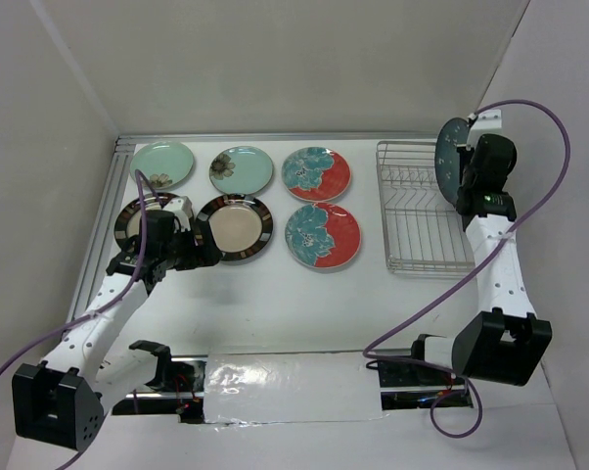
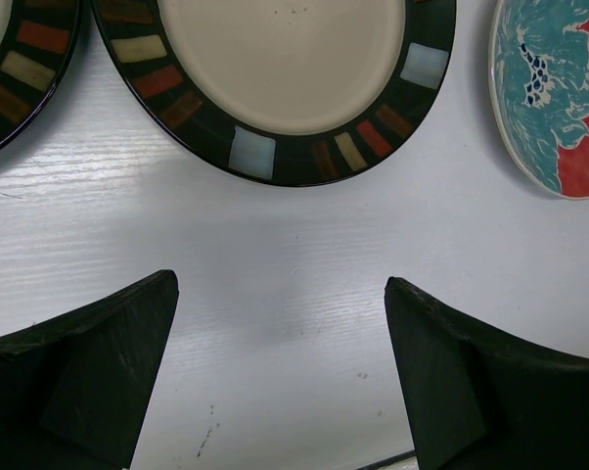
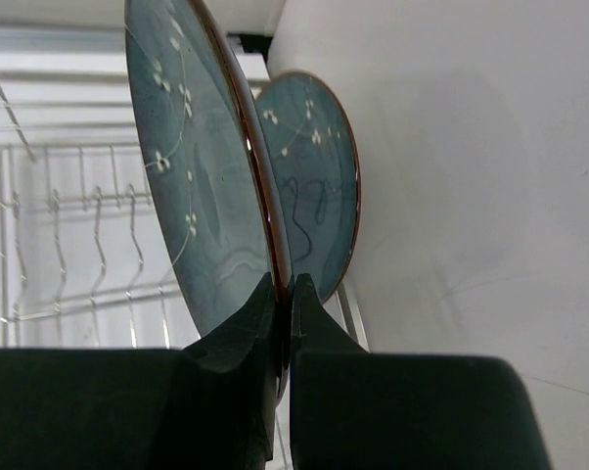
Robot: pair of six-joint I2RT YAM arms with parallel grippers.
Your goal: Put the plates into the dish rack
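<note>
Top external view: six plates lie flat in two rows on the white table (image 1: 275,304), left of the dish rack (image 1: 422,211) and apart from it.
Back row: left mint green plate (image 1: 162,164) and right mint green plate (image 1: 242,169), each with a dark flower off centre, then the far red-orange plate (image 1: 317,174) with a large teal bloom.
Front row: left cream plate (image 1: 138,211), partly under my left arm, right cream plate (image 2: 285,59), then the near red-orange plate (image 1: 323,236). Both cream plates have dark rims set with coloured stripes.
Left gripper (image 2: 281,286): my fingers are spread wide and hold nothing, low over bare table just short of the right cream plate's rim.
Right gripper (image 3: 285,284): my fingers are pressed together on the rim of the dark teal plate (image 3: 197,176), which I hold upright on edge over the rack's far right end.
Held plate: glossy blue-teal glaze, thin white sprigs with small blossoms, brown edge.
Second teal plate (image 3: 314,186): same pattern, upright just beyond the held one, beside the white wall (image 3: 471,147). I cannot tell whether the two touch.
Rack: silver wire with rows of upright dividers.
</note>
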